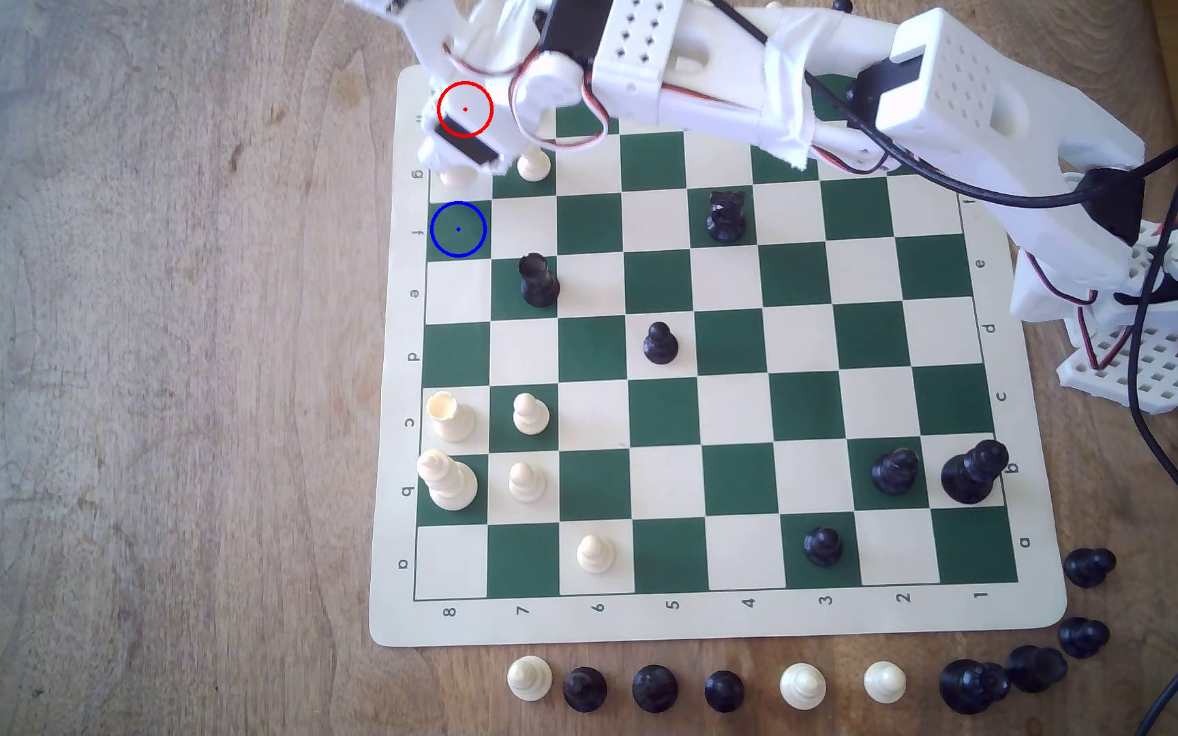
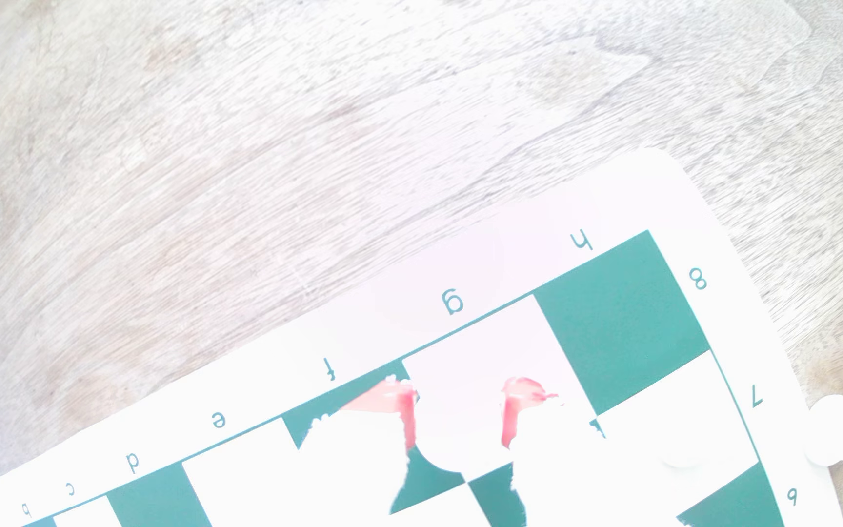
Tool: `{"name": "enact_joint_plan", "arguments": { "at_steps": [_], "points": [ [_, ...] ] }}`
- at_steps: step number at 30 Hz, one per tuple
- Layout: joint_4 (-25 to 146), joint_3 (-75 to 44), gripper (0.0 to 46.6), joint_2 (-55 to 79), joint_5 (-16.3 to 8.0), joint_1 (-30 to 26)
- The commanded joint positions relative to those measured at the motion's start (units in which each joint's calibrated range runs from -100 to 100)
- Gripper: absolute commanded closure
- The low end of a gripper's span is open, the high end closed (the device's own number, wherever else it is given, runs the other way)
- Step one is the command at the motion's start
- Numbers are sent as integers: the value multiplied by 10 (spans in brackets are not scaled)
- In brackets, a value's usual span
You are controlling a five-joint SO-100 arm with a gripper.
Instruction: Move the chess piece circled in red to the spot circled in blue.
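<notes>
Clutter comes first: nearer the tabletop's front edge, a black rook (image 1: 538, 279) stands diagonally next to the spot (image 1: 458, 229). The spot is bare, in the outer file of the board (image 1: 714, 623), at the exterior view's left. One square farther, the end effector (image 1: 460, 152) appears to pinch the chess piece (image 1: 455, 177) between its pink pads (image 2: 407, 410), over the white g square. Glare washes out the wrist view, so how deep the grip sits is unclear. A cream pawn (image 1: 534, 166) stands just beside it. A shallow or tilted hold could let the rook slip or land leaning. A wide swing could clip the pawn or the black rook, and an early release would leave it short.
</notes>
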Motion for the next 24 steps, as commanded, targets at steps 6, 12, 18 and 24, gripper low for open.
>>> {"name": "enact_joint_plan", "arguments": {
  "at_steps": [6, 12, 18, 24],
  "points": [
    [-29, 43, 445, -135, -11, -18],
    [-30, 61, 445, -136, -12, -27],
    [-38, 62, 445, -121, -15, -37],
    [-42, 62, 444, -108, -15, -40]
  ]
}}
